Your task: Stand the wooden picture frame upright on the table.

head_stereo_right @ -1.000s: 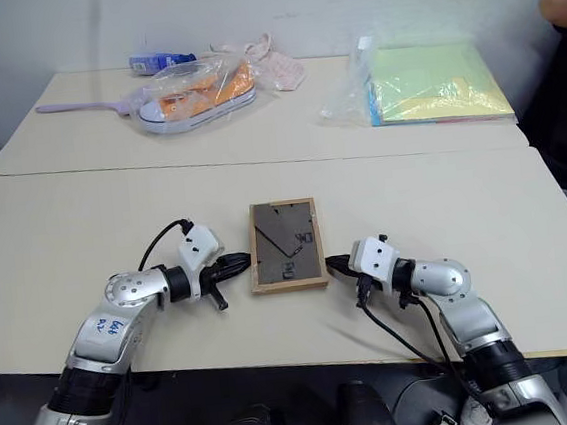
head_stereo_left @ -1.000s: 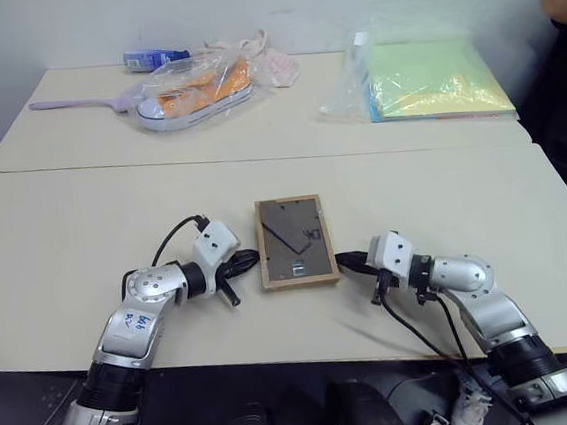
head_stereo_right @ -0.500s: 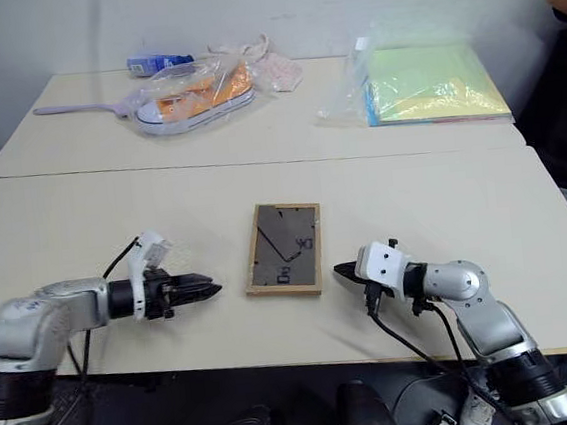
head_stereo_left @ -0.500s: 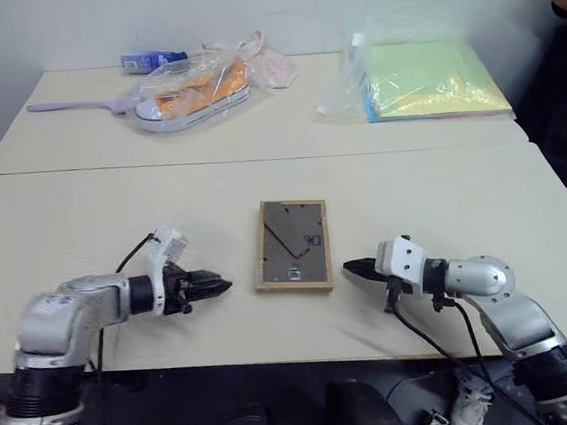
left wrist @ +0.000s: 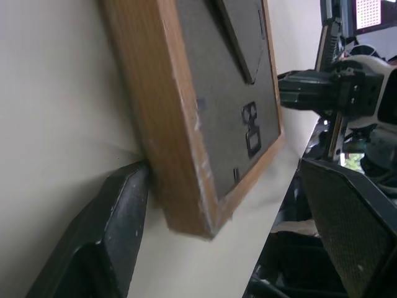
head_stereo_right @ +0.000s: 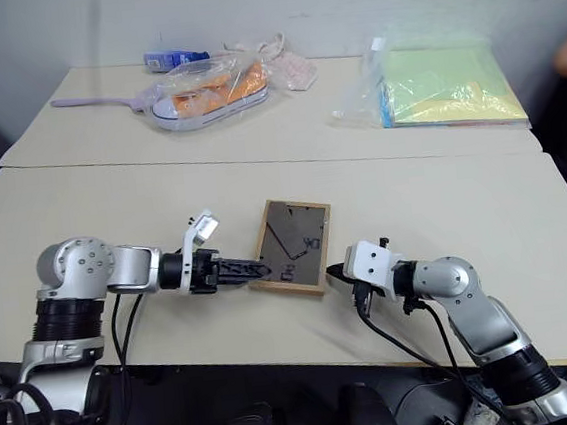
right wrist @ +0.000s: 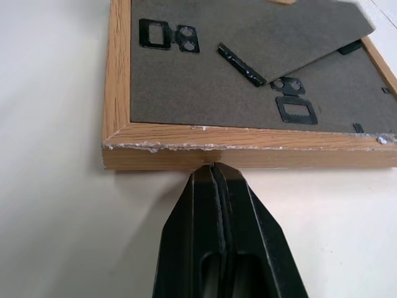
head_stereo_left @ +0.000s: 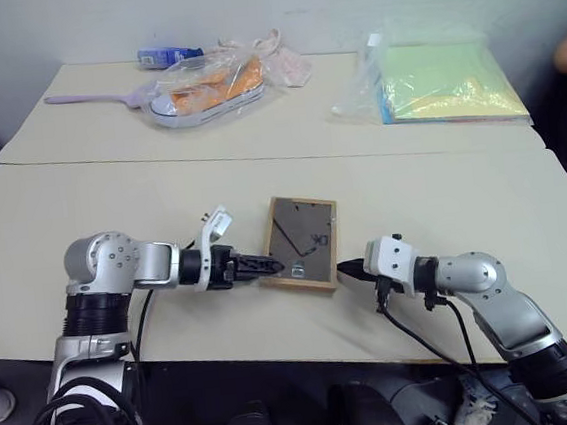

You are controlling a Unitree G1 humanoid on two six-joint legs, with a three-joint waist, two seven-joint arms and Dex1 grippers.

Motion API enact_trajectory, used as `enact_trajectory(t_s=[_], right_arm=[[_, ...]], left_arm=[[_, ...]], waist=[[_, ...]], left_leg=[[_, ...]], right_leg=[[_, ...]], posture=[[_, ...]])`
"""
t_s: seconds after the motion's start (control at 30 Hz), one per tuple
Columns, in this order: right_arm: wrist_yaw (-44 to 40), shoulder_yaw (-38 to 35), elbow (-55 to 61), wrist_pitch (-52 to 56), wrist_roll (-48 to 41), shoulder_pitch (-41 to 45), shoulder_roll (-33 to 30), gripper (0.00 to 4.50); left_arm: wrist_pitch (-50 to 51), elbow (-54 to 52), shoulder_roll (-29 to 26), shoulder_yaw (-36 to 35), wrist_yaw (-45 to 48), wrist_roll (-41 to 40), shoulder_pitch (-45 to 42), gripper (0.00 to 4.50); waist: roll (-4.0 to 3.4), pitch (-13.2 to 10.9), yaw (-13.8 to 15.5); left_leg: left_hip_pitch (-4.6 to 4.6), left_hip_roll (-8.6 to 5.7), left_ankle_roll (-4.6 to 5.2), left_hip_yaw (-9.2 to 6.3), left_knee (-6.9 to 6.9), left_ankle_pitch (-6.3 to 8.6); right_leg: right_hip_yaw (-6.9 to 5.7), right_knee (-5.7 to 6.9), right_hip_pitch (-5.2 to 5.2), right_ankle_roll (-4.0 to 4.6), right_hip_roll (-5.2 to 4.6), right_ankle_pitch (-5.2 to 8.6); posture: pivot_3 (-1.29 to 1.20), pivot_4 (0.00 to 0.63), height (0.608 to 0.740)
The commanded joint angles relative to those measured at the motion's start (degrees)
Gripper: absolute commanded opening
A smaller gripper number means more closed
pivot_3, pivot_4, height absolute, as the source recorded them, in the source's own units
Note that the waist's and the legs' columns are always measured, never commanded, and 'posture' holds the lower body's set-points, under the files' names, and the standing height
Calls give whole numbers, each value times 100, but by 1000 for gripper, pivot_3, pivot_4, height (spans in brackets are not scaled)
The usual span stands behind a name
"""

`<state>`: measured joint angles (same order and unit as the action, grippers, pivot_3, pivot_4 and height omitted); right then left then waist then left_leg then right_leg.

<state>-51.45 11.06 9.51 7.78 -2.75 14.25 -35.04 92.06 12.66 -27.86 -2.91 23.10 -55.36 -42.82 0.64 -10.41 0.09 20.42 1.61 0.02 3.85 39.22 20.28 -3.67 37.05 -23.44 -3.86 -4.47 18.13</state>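
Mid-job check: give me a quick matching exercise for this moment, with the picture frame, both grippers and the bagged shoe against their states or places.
Things:
1. picture frame
2. left gripper
3. right gripper
4. bagged shoe

States or places:
A. shut, tip at the frame's edge
B. flat on the table, back panel up
C. on the far table
D. open, fingers astride the frame's near corner

Pairs: 1-B, 2-D, 3-A, 4-C

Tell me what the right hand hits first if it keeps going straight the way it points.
The wooden picture frame. The shut right hand points squarely at its near side edge on the table, seemingly touching it or nearly so, with nothing between.
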Motion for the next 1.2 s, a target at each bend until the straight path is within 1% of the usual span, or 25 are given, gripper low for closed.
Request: enact_trajectory(t_s=[0.03, 0.07, 0.17, 0.3, 0.37, 0.4, 0.47, 0.53, 0.6, 0.67, 0.77, 0.83, 1.03, 1.13, 1.2], right_arm=[[41, 50, 254, -46, -15, 74, 67, 0], [47, 51, 251, -60, -9, 77, 75, 0], [55, 35, 229, -92, 10, 77, 81, 0], [15, -87, 198, -170, -131, 37, 94, 0], [-13, -325, 219, -57, -480, -2, 177, 0], [-98, -455, 241, 111, -715, -21, 167, 167], [-275, -764, 219, 74, -1212, 65, 209, 602], [-515, -1008, 256, 337, -1814, 202, 222, 1281], [-575, -1193, 329, 1099, -2561, 412, 270, 2003], [-373, -1304, 315, 1697, -2986, 704, 375, 2694], [-101, -1268, 216, 2222, -3161, 1090, 515, 3785], [71, -1103, 20, 2415, -3101, 1379, 702, 4461], [-1, -653, -323, 2336, -2815, 1778, 1048, 4461], [-405, -518, -80, 2313, -3006, 1775, 1066, 4461], [-654, -528, 92, 2097, -3018, 1671, 1001, 4461]], left_arm=[[44, 413, 307, 25, -420, -222, -74, 3992], [44, 475, 363, -26, -494, -267, -96, 3992], [44, 632, 481, -237, -757, -353, -125, 3354], [44, 579, 449, -413, -884, -493, -19, 2047], [44, 415, 540, -691, -926, -462, 102, 1531], [-21, 301, 648, -935, -973, -448, 184, 1327], [-278, -84, 791, -1275, -906, -477, 396, 1282], [-889, -653, 806, -1325, -603, -403, 695, 1282], [-1816, -1261, 466, -788, 109, 107, 1086, 1282], [-2380, -1548, 239, -442, 529, 462, 1323, 1282], [-2946, -1827, -42, -22, 1234, 732, 1551, 1282], [-3018, -1925, -45, 55, 1311, 766, 1583, 1282], [-3127, -1999, -52, 230, 1483, 898, 1570, 1282], [-3053, -1953, -11, 160, 1424, 881, 1501, 1282], [-2801, -1841, 42, 19, 1298, 747, 1403, 1282]], waist=[[0, 0, 4], [1, 0, 6], [1, 0, 4], [1, 0, -13], [1, 0, -16], [1, 0, -17], [1, 0, -27], [1, 0, -36], [2, 0, -43], [2, 0, -61], [1, 0, -55], [1, 0, -47], [1, 0, -33], [1, 0, -35], [2, 0, -22]], left_leg=[[0, 0, 0, 0, 0, 0], [0, -1, -1, 0, 0, -1], [0, -2, -2, -1, 0, -1], [0, 0, -5, 0, 0, -3], [1, 1, -7, 0, 0, -4], [0, 1, -9, 0, 0, -5], [-1, 2, -10, 1, 0, -6], [-1, 5, -12, 1, 0, -6], [-1, 7, -14, 2, 0, -7], [-2, 11, -20, 2, -1, -9], [-6, 11, -23, 3, -3, -10], [-4, 11, -22, 3, -5, -10], [5, 9, -14, 2, -11, -6], [6, 8, -10, 2, -10, -5], [7, 8, -9, 1, -10, -5]], right_leg=[[-1, 0, 1, 0, 0, 0], [-1, 0, 0, 0, 0, 0], [-2, -1, 1, -1, 0, 0], [-4, -2, 0, -1, 3, 0], [-4, -2, -1, -1, 4, 0], [-4, -1, 0, -1, 4, 0], [-4, 0, -1, -1, 5, 0], [-3, -1, -1, -1, 8, 0], [-3, -4, -3, -1, 9, 0], [-2, -8, -4, 0, 12, 0], [-1, -13, -4, 4, 12, 2], [0, -12, -5, 4, 11, 2], [-1, -5, -10, 3, 9, 2], [-2, -5, -9, 2, 6, 1], [-2, -5, -10, 2, 6, 1]], posture=[[0, 150, 740], [0, 150, 740], [0, 150, 740], [0, 150, 740], [0, 150, 740], [0, 150, 740], [0, 150, 740], [0, 150, 740], [0, 150, 740], [0, 150, 740], [0, 150, 740], [0, 150, 740], [0, 150, 740], [0, 150, 740], [0, 150, 740]])
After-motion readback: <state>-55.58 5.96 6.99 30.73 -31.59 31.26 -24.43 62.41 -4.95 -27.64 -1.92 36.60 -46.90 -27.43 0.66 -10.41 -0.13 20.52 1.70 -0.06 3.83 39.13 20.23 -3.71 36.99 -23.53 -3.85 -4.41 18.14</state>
